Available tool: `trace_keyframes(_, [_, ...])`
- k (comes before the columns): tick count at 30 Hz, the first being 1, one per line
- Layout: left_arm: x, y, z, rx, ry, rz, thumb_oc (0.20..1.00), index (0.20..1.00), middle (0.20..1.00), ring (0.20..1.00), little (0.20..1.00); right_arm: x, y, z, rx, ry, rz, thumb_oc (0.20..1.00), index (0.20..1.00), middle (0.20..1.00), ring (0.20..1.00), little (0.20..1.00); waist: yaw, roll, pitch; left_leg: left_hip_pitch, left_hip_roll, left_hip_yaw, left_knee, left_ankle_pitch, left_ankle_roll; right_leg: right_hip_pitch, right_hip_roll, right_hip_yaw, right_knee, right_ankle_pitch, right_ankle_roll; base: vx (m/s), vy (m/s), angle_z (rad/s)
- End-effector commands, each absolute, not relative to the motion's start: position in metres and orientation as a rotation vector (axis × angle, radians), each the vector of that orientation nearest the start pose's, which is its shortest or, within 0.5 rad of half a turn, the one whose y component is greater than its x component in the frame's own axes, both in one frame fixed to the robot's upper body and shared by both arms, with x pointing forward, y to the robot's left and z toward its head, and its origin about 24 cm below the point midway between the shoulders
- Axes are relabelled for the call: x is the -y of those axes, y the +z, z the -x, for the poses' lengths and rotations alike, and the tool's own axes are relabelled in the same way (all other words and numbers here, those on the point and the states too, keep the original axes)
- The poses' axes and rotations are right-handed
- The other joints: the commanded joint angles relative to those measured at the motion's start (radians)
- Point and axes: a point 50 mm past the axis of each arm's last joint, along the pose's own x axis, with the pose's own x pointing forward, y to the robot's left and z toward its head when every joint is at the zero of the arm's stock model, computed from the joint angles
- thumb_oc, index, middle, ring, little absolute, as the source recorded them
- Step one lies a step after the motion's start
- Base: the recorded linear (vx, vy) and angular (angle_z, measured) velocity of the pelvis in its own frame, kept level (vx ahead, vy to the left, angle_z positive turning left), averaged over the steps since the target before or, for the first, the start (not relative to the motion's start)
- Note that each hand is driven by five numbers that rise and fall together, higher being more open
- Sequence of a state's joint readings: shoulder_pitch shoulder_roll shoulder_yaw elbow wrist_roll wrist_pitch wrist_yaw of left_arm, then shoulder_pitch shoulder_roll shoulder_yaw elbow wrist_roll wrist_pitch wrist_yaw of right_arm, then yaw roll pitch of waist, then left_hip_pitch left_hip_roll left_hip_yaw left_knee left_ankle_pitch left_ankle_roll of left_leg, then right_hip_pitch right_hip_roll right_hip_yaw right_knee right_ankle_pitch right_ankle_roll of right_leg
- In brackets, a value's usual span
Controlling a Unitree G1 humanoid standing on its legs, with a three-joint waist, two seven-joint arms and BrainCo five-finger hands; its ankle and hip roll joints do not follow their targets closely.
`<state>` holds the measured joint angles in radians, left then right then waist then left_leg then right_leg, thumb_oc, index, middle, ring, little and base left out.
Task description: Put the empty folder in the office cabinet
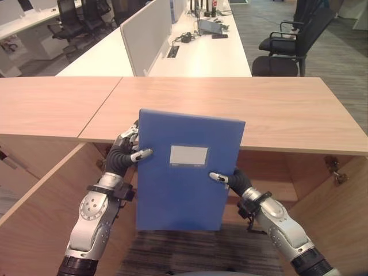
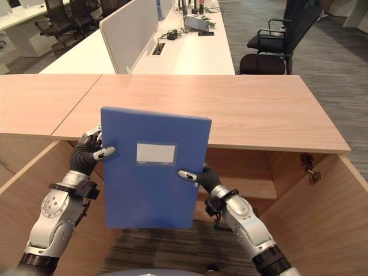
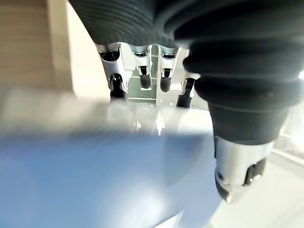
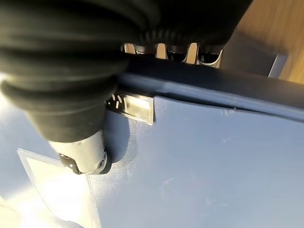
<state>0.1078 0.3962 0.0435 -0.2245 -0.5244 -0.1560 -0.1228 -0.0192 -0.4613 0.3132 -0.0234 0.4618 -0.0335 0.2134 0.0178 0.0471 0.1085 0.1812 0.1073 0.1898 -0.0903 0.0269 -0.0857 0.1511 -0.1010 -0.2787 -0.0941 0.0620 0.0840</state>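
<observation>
Fingers of both hands hide behind the upright blue folder (image 1: 185,171).

Head views downward; wrist views close, perhaps.

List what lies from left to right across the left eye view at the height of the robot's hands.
Left hand → blue folder → right hand → open cabinet door.
</observation>
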Motion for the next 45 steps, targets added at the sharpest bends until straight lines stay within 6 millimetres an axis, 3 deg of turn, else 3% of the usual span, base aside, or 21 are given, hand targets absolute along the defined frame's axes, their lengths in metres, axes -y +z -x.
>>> trace_keyframes(1, [-0.224,0.135,-0.234,0.461,-0.146,0.050,1.000,1.000,1.000,1.000,1.000,0.149,0.082,-0.252,0.152,0.518,0.045,0.200,0.200,0.200,0.200,0.200,0.008,-0.040,-0.005,0.000,-0.010,-0.040,0.003,-0.038,-0.010,0.070,-0.028,0.004,0.020,-0.115,0.050,0.00,-0.001,0.10])
trace_keyframes(6, [-0.244,0.125,-0.221,0.413,-0.073,0.004,1.000,1.000,1.000,1.000,1.000,0.170,0.080,-0.250,0.138,0.475,0.205,0.200,0.200,0.200,0.200,0.200,0.026,-0.040,-0.001,-0.008,-0.013,-0.054,0.003,-0.038,-0.008,0.070,-0.028,-0.007,0.019,-0.118,0.049,0.00,-0.003,0.05])
trace_keyframes(10, [-0.253,0.110,-0.215,0.323,-0.080,-0.018,1.000,1.000,1.000,1.000,1.000,0.187,0.055,-0.246,0.009,0.454,0.314,0.200,0.200,0.200,0.200,0.200,0.033,-0.036,0.003,-0.014,-0.016,-0.064,0.003,-0.036,-0.009,0.070,-0.027,-0.017,0.019,-0.119,0.048,-0.01,0.002,0.09])
trace_keyframes(14, [-0.263,0.075,-0.206,0.141,-0.099,-0.004,1.000,1.000,1.000,1.000,1.000,0.198,0.032,-0.240,-0.113,0.474,0.423,0.200,0.200,0.200,0.200,0.200,0.040,-0.035,0.008,-0.020,-0.017,-0.072,0.003,-0.030,-0.009,0.070,-0.027,-0.026,0.020,-0.118,0.049,-0.01,0.000,0.09])
trace_keyframes(15, [-0.263,0.075,-0.206,0.141,-0.100,-0.003,1.000,1.000,1.000,1.000,1.000,0.198,0.031,-0.240,-0.113,0.474,0.424,0.200,0.200,0.200,0.200,0.200,0.039,-0.035,0.008,-0.020,-0.017,-0.073,0.003,-0.031,-0.009,0.070,-0.027,-0.027,0.020,-0.119,0.049,-0.01,-0.002,0.03])
trace_keyframes(17, [-0.264,0.050,-0.202,0.030,-0.100,0.042,1.000,1.000,1.000,1.000,1.000,0.200,0.020,-0.238,-0.166,0.488,0.472,0.200,0.200,0.200,0.200,0.200,0.043,-0.034,0.010,-0.024,-0.017,-0.076,0.003,-0.028,-0.008,0.068,-0.028,-0.029,0.020,-0.118,0.049,-0.01,-0.001,0.02])
trace_keyframes(18, [-0.263,0.026,-0.196,-0.074,-0.108,0.079,1.000,1.000,1.000,1.000,1.000,0.201,0.008,-0.235,-0.218,0.495,0.491,0.200,0.200,0.200,0.200,0.200,0.045,-0.032,0.013,-0.028,-0.019,-0.080,0.003,-0.025,-0.007,0.066,-0.028,-0.032,0.020,-0.117,0.050,-0.01,-0.002,0.04])
trace_keyframes(19, [-0.263,0.026,-0.197,-0.073,-0.108,0.079,1.000,1.000,1.000,1.000,1.000,0.201,0.008,-0.235,-0.218,0.495,0.491,0.200,0.200,0.200,0.200,0.200,0.045,-0.032,0.013,-0.028,-0.019,-0.080,0.003,-0.025,-0.007,0.066,-0.028,-0.032,0.020,-0.117,0.050,-0.02,-0.001,0.04])
trace_keyframes(20, [-0.260,-0.001,-0.187,-0.189,-0.104,0.121,1.000,1.000,1.000,1.000,1.000,0.200,-0.002,-0.232,-0.260,0.506,0.508,0.200,0.200,0.200,0.200,0.200,0.047,-0.030,0.015,-0.032,-0.019,-0.083,0.003,-0.023,-0.006,0.064,-0.028,-0.034,0.019,-0.117,0.050,0.00,0.000,0.00])
trace_keyframes(21, [-0.260,-0.001,-0.187,-0.189,-0.104,0.122,1.000,1.000,1.000,1.000,1.000,0.200,-0.002,-0.232,-0.260,0.506,0.509,0.200,0.200,0.200,0.200,0.200,0.047,-0.030,0.015,-0.032,-0.019,-0.083,0.003,-0.023,-0.006,0.064,-0.028,-0.034,0.019,-0.117,0.050,-0.02,-0.001,0.09])
trace_keyframes(23, [-0.256,-0.038,-0.173,-0.361,-0.082,0.123,1.000,1.000,1.000,1.000,1.000,0.199,-0.019,-0.228,-0.325,0.523,0.585,0.200,0.200,0.200,0.200,0.200,0.051,-0.029,0.017,-0.038,-0.020,-0.087,0.003,-0.021,-0.004,0.060,-0.028,-0.037,0.020,-0.117,0.050,-0.02,-0.003,0.13])
trace_keyframes(28, [-0.244,-0.074,-0.157,-0.541,-0.083,0.099,1.000,1.000,1.000,1.000,1.000,0.194,-0.037,-0.226,-0.381,0.532,0.641,0.200,0.200,0.200,0.200,0.200,0.055,-0.028,0.021,-0.047,-0.023,-0.095,0.003,-0.017,-0.002,0.058,-0.027,-0.044,0.021,-0.118,0.050,0.00,-0.003,0.04])
trace_keyframes(29, [-0.239,-0.088,-0.151,-0.616,-0.095,0.060,1.000,1.000,1.000,1.000,1.000,0.193,-0.046,-0.224,-0.424,0.514,0.623,0.200,0.200,0.200,0.200,0.200,0.056,-0.027,0.022,-0.051,-0.024,-0.100,0.003,-0.016,-0.002,0.056,-0.027,-0.048,0.021,-0.119,0.050,-0.01,0.001,0.04])
trace_keyframes(33, [-0.235,-0.105,-0.144,-0.712,-0.095,0.022,1.000,1.000,1.000,1.000,1.000,0.192,-0.061,-0.222,-0.493,0.451,0.542,0.200,0.200,0.200,0.200,0.200,0.058,-0.028,0.022,-0.057,-0.025,-0.105,0.003,-0.015,-0.002,0.051,-0.028,-0.053,0.022,-0.119,0.050,0.00,-0.002,0.02])
trace_keyframes(37, [-0.229,-0.118,-0.140,-0.794,-0.126,-0.084,1.000,1.000,1.000,1.000,1.000,0.200,-0.071,-0.230,-0.543,0.230,0.306,0.200,0.200,0.200,0.200,0.200,0.063,-0.028,0.026,-0.068,-0.028,-0.109,0.003,-0.014,-0.001,0.044,-0.028,-0.058,0.023,-0.118,0.051,0.01,-0.010,0.13])
trace_keyframes(39, [-0.229,-0.121,-0.138,-0.813,-0.130,-0.102,1.000,1.000,1.000,1.000,1.000,0.204,-0.072,-0.232,-0.547,0.172,0.242,0.200,0.200,0.200,0.200,0.200,0.064,-0.028,0.029,-0.068,-0.028,-0.109,0.003,-0.014,-0.001,0.044,-0.028,-0.060,0.023,-0.119,0.051,0.01,-0.007,0.12])
trace_keyframes(42, [-0.227,-0.129,-0.132,-0.868,-0.140,-0.132,1.000,1.000,1.000,1.000,1.000,0.213,-0.068,-0.244,-0.513,-0.032,0.002,0.200,0.200,0.200,0.200,0.200,0.068,-0.025,0.033,-0.073,-0.030,-0.111,0.003,-0.015,-0.001,0.039,-0.028,-0.062,0.023,-0.119,0.051,0.01,-0.005,0.04])
trace_keyframes(44, [-0.226,-0.130,-0.132,-0.872,-0.150,-0.152,1.000,1.000,1.000,1.000,1.000,0.225,-0.061,-0.254,-0.471,-0.161,-0.118,0.200,0.200,0.200,0.200,0.200,0.073,-0.021,0.039,-0.079,-0.031,-0.111,0.003,-0.014,-0.001,0.033,-0.027,-0.061,0.023,-0.119,0.052,0.00,0.000,0.00])
trace_keyframes(45, [-0.224,-0.130,-0.130,-0.874,-0.173,-0.165,1.000,1.000,1.000,1.000,1.000,0.240,-0.054,-0.264,-0.418,-0.313,-0.275,0.200,0.200,0.200,0.200,0.200,0.079,-0.016,0.045,-0.087,-0.032,-0.110,0.003,-0.013,-0.001,0.028,-0.026,-0.064,0.022,-0.119,0.053,0.00,0.000,0.00])
